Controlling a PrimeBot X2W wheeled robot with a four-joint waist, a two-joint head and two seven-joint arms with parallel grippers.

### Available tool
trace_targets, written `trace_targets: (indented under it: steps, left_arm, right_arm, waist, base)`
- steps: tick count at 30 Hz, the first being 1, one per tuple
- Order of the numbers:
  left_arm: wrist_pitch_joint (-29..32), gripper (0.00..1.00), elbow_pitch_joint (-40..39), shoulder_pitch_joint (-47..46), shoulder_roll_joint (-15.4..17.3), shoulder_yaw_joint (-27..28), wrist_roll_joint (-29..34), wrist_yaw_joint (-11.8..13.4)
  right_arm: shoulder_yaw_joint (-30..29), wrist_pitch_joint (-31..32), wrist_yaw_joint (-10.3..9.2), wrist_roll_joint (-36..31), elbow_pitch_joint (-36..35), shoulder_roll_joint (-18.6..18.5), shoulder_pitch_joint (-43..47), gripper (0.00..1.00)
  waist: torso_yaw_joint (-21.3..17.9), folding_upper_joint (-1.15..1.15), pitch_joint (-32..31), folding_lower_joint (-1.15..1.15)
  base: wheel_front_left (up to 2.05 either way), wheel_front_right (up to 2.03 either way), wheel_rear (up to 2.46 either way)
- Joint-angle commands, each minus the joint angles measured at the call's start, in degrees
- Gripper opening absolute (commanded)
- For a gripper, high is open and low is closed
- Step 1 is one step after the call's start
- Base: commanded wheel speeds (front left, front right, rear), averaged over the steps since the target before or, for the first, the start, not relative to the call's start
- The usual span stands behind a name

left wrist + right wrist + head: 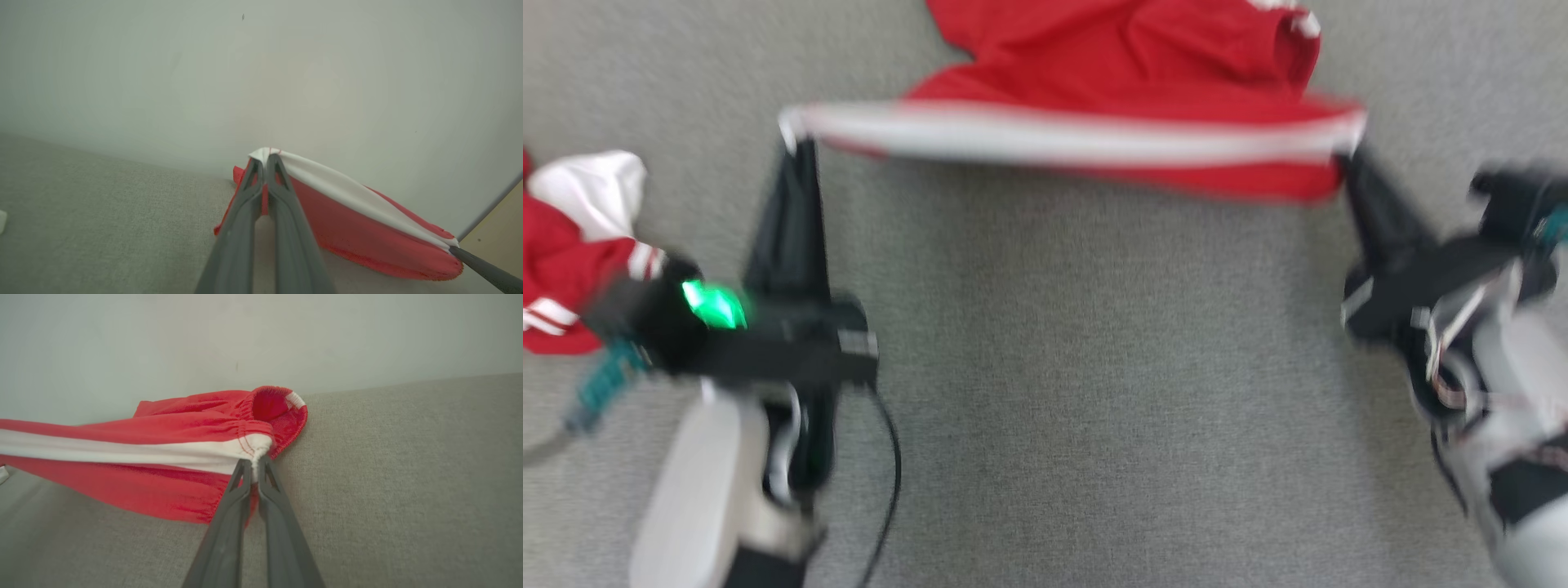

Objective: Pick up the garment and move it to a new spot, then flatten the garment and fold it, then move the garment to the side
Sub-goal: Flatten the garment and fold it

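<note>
Red garment (pixel 1127 90), its white band taut between left gripper (pixel 796 143) and right gripper (pixel 1347 155) in the head view, hangs partly lifted over the grey cloth surface (pixel 1094 392); a wider pull, I judge, could tug a corner free. Left wrist view: fingers reach forward, low and pinched tight on a white corner. Right wrist view: fingers likewise closed on the gathered seam.

garment (pixel 163 490): soft red and white cloth, fine knit, not shiny, with stitched edges
grey surface (pixel 1094 367): rough woven cloth, dull
fingers (pixel 222 539): smooth dark plastic, dull
wall (pixel 245 81): smooth, pale, dull
</note>
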Motion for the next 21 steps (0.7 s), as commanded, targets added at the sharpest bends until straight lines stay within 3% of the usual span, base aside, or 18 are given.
trace_targets:
  steps: [1,5,11,21]
  left_arm:
    - [-0.2,0.00,-0.5,1.7,0.8,0.2,-0.4,-0.1]
    - [0.3,0.00,-2.5,11.4,1.1,-0.3,-2.4,0.1]
    - [2.5,0.00,-5.1,21.8,0.7,0.7,-6.9,0.7]
    - [14.7,0.00,-8.6,32.2,3.9,-3.1,-12.9,0.5]
  right_arm:
    - [-0.8,1.2,-0.13,0.2,-0.3,-0.4,1.9,0.00]
    - [-6.6,11.2,-0.17,-2.1,-6.6,1.3,13.6,0.00]
    - [-13.3,19.4,-0.18,-6.9,-14.0,6.0,24.4,0.00]
    - [-21.2,35.5,-0.16,-14.5,-23.9,13.0,37.9,0.00]
  waist:
    - [0.6,0.00,-4.3,0.00]
    - [0.2,0.00,-8.8,0.00]
    - [-0.2,0.00,-12.9,0.00]
    - [1.9,0.00,-16.5,0.00]
  base:
    - [0.00,0.00,0.00]
    - [0.00,0.00,0.00]
    - [0.00,0.00,0.00]
    - [0.00,0.00,0.00]
